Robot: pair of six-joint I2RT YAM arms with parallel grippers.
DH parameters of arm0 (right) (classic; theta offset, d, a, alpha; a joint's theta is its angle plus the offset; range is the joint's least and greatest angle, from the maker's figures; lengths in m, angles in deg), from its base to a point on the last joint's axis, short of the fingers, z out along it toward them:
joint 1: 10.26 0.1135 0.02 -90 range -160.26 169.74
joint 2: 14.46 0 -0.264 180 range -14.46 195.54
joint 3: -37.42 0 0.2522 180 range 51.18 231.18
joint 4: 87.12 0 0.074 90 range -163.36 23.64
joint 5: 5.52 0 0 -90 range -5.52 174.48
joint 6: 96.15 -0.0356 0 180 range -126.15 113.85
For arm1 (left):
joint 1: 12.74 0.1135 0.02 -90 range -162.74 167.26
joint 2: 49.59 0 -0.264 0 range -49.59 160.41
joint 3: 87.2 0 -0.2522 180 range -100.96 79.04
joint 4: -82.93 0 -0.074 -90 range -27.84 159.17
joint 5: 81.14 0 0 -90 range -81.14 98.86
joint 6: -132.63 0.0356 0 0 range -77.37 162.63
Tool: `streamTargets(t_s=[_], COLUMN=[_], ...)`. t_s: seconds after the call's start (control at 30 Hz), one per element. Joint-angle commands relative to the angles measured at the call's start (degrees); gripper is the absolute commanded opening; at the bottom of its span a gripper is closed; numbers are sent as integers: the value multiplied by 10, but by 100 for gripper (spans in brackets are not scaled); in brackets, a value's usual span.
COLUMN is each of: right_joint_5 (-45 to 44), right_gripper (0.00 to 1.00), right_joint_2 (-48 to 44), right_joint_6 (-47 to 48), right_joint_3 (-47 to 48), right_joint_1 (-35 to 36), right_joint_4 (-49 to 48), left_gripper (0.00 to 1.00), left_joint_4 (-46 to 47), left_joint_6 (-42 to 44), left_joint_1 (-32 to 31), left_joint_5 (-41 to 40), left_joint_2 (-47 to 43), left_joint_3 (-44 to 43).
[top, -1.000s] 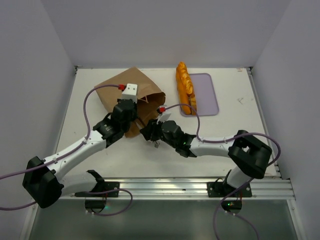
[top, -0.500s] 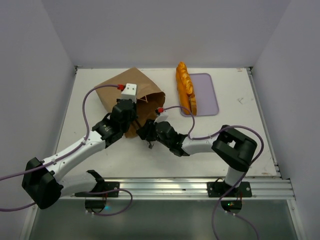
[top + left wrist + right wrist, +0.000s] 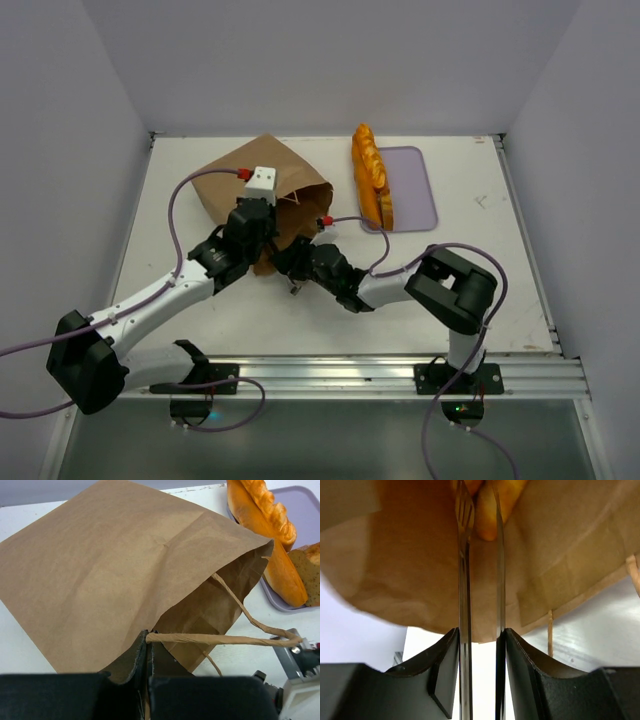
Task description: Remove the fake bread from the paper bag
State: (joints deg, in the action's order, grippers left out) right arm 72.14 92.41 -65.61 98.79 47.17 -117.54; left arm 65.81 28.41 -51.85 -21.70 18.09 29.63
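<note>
Reaching into the paper bag (image 3: 262, 180) with the metal tongs (image 3: 465, 580) is, as I judge it, the step in hand. The right gripper (image 3: 480, 635) is closed part of the way, pressing on the two arms of the tongs. In the right wrist view the tips stand on both sides of a piece of fake bread (image 3: 484, 522), at the top centre of the frame, inside the bag. I cannot tell if they pinch it yet. The left gripper (image 3: 148, 645) is fully closed on the upper lip of the bag mouth, at the bottom centre of the left wrist view, where a cord handle (image 3: 220, 640) begins. Other loaves (image 3: 372, 182) lie at the left edge of the lavender tray (image 3: 415, 190), upper right in the top view.

To do it well, the tips should pass a little further around the piece before the squeeze, because the glossy surface probably slips. The pull should go slowly and straight out through the mouth, with the lip pinned so the bag does not follow. The cord may catch the tongs.
</note>
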Motion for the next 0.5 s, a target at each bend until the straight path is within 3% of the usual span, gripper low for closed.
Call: streamTargets(t_s=[0.0,0.47], right_joint_5=[1,3], right_gripper=[43,47], right_joint_2=[23,38], right_joint_6=[-58,-93], right_joint_3=[30,25], right_joint_1=[-15,-29], right_joint_4=[-42,-102], left_gripper=[0,0], left_joint_4=[48,57], left_joint_6=[-13,-12], left_joint_1=[1,1], left_joint_5=[2,3], left_joint_2=[-1,-1], left_joint_3=[-17,-5])
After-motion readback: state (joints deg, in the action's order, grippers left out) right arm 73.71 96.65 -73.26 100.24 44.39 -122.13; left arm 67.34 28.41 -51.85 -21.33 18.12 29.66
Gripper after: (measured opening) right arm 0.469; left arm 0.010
